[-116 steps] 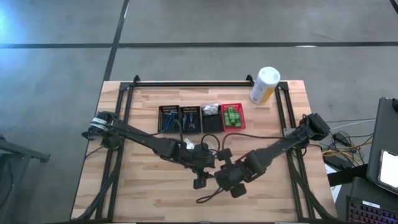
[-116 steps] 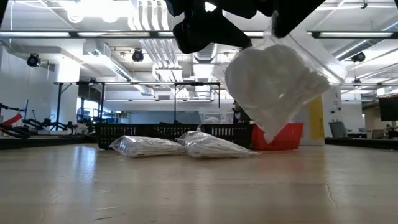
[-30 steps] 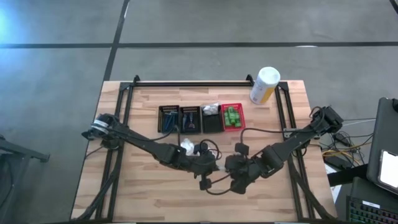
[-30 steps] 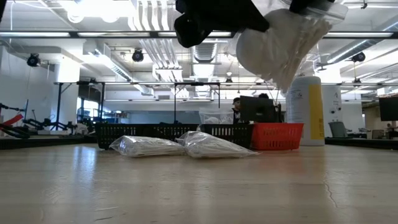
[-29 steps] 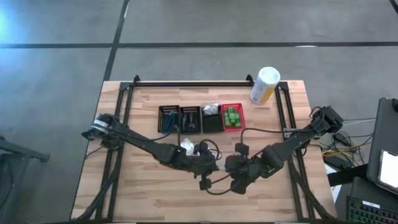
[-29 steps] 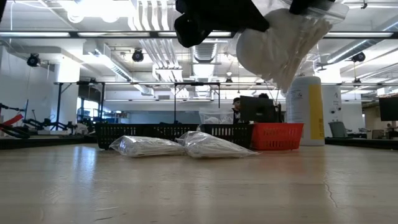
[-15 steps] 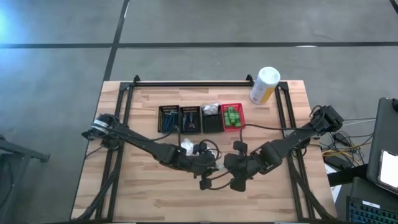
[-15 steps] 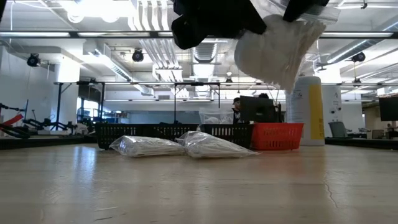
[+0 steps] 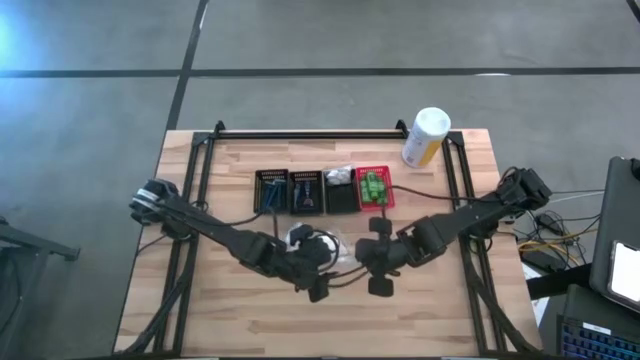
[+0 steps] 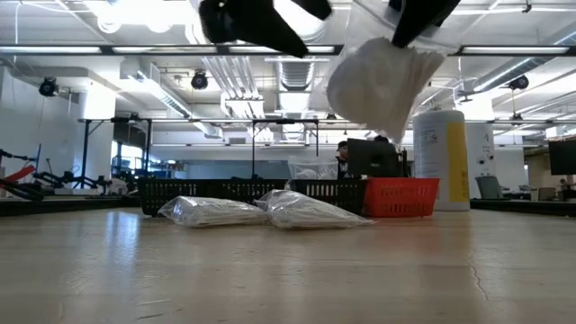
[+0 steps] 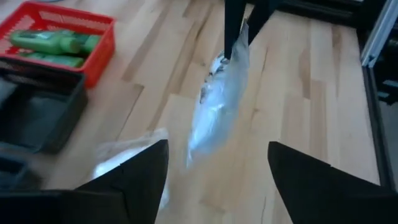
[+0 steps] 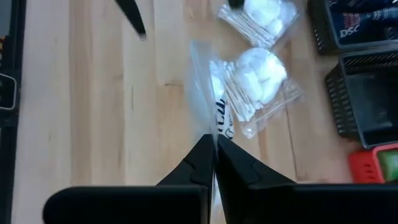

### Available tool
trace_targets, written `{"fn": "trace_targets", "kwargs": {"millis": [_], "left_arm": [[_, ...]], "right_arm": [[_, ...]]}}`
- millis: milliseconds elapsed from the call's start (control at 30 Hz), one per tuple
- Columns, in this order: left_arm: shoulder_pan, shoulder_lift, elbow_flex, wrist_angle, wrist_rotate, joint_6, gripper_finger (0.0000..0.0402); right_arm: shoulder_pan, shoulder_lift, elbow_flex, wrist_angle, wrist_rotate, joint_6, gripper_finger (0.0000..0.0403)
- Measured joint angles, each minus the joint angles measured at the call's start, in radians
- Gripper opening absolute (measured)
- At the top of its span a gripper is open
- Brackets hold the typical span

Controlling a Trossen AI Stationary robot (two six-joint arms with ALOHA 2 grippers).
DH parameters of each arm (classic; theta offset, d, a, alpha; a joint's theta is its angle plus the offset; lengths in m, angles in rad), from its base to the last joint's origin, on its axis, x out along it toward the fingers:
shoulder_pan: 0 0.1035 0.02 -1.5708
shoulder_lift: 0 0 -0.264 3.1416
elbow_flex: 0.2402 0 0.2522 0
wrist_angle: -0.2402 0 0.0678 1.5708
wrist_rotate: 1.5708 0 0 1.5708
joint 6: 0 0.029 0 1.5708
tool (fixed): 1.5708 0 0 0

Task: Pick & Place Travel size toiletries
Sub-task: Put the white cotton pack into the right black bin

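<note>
Toiletries count: one crinkly clear bag of white puffs (image 10: 382,83) dangles above the table centre, pinched at its top edge by my right gripper (image 12: 214,144), jaws clamped together on the plastic. Two more lumpy bags (image 12: 255,78) lie on the wood at nine o'clock of it. My left gripper (image 11: 217,163) hangs just beside, jaws wide apart, holding nothing. At twelve o'clock sit four mesh baskets: three black (image 9: 305,190), one red (image 9: 376,202) packed with glossy green bottles (image 9: 374,187). One tall white-and-yellow canister (image 9: 424,137) stands at one o'clock.
</note>
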Motion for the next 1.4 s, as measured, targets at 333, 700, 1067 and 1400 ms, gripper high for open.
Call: {"fn": "trace_targets", "kwargs": {"millis": [333,700,1067,1400], "left_arm": [[-0.010,-0.101,0.000,-0.243,-0.026,-0.001,0.0273],[0.045,-0.318,-0.206,-0.235,-0.030,0.031,0.0268],[0.116,-0.527,-0.458,-0.100,0.040,-0.056,0.0266],[0.116,-0.665,-0.575,-0.093,-0.068,-0.209,0.0264]], "right_arm": [[-0.144,0.013,0.043,-0.074,-0.057,-0.112,0.0008],[-0.219,0.012,0.114,-0.119,-0.055,-0.115,0.0008],[-0.302,0.011,0.109,-0.163,-0.057,-0.225,0.0008],[-0.627,0.047,0.123,-0.150,-0.184,-0.550,0.0008]]}}
